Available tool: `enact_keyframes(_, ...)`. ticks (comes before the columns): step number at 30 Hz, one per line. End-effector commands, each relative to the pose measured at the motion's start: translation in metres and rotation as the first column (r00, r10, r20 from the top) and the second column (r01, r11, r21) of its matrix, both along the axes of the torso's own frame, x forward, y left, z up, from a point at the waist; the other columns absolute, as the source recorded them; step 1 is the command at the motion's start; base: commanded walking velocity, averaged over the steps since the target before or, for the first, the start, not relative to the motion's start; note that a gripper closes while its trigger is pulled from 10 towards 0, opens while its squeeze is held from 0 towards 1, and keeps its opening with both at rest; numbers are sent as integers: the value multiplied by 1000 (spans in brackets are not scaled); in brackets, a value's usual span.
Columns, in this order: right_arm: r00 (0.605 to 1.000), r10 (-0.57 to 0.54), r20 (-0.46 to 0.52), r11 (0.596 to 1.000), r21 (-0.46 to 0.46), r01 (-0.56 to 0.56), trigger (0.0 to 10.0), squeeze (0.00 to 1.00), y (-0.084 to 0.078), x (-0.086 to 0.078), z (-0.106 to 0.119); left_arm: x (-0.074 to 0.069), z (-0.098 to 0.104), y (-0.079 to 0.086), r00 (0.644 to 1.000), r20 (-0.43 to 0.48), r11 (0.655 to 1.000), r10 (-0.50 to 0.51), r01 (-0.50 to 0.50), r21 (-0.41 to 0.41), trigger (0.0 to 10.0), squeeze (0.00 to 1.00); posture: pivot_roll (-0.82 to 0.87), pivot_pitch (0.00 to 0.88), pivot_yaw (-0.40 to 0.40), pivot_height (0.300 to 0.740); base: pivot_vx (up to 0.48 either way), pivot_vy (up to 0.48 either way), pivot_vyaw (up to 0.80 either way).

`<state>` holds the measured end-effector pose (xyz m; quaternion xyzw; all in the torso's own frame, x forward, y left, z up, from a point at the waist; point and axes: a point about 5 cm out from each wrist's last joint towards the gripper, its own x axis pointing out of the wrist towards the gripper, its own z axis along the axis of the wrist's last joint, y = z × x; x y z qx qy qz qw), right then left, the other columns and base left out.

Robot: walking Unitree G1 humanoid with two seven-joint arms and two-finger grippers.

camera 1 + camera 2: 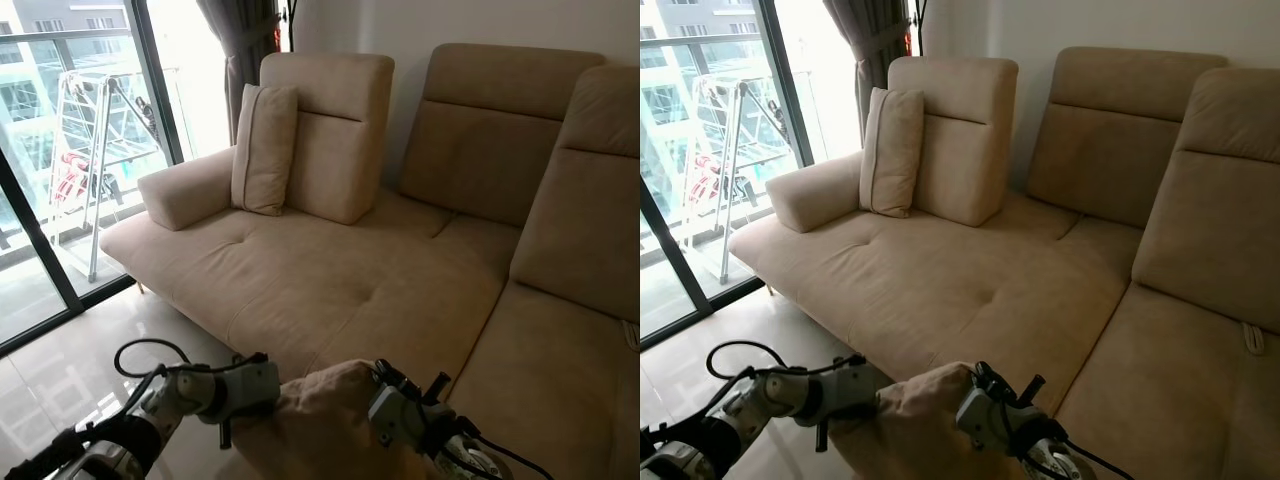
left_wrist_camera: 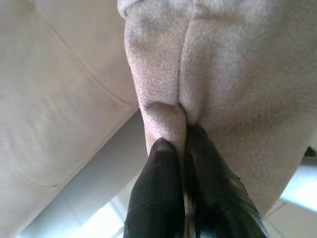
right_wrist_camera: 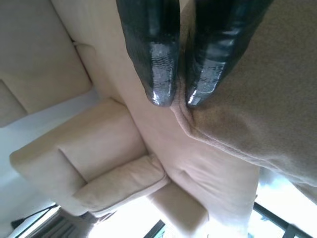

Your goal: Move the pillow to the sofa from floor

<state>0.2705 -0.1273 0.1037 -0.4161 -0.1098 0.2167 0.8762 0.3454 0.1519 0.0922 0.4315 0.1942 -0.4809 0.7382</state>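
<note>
Bright living room, glass door on robot's left, glossy floor (image 1: pixel 60 370). Large beige corner sofa (image 1: pixel 330 290) ahead, seat bare; second cushion (image 1: pixel 264 148) upright against armrest end. Pillow (image 1: pixel 325 420) off floor, held low between both arms, just short of seat front edge. Left gripper (image 2: pixel 185 144) pinched on pillow seam; right gripper (image 3: pixel 174 101) clamped on its edge. Lift done; carry over seat and release remain.

Bright daylight glare from the window (image 1: pixel 70 130); sharp head views, soft wrist close-ups.
</note>
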Motion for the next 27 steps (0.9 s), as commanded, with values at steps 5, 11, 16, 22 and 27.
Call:
enact_keyframes(5, 982, 44, 185, 994, 90, -61, 10000, 0, 14, 2, 35, 10, 16, 0, 996, 83, 997, -11, 5, 73, 10000, 0, 116, 0, 34, 621, 0, 0, 0)
enact_keyframes(11, 979, 46, 199, 994, 91, -65, 10000, 0, 14, 2, 37, 16, 28, -2, 991, 132, 996, -24, 12, 90, 10000, 0, 113, 0, 32, 636, 0, 0, 0)
enact_keyframes(16, 977, 45, 208, 993, 97, -66, 10000, 0, 15, 2, 39, 19, 34, -3, 988, 149, 996, -36, 22, 90, 10000, 0, 110, 0, 35, 651, 0, 0, 0)
enact_keyframes(22, 976, 43, 216, 992, 107, -67, 10000, 0, 16, 1, 40, 20, 36, -6, 987, 159, 997, -30, 17, 82, 10000, 0, 109, 0, 35, 671, 0, 0, 0)
enact_keyframes(27, 975, 41, 218, 992, 111, -67, 10000, 0, 16, 1, 41, 20, 36, -8, 987, 161, 998, -31, 20, 67, 10000, 0, 108, 0, 32, 685, 0, 0, 0)
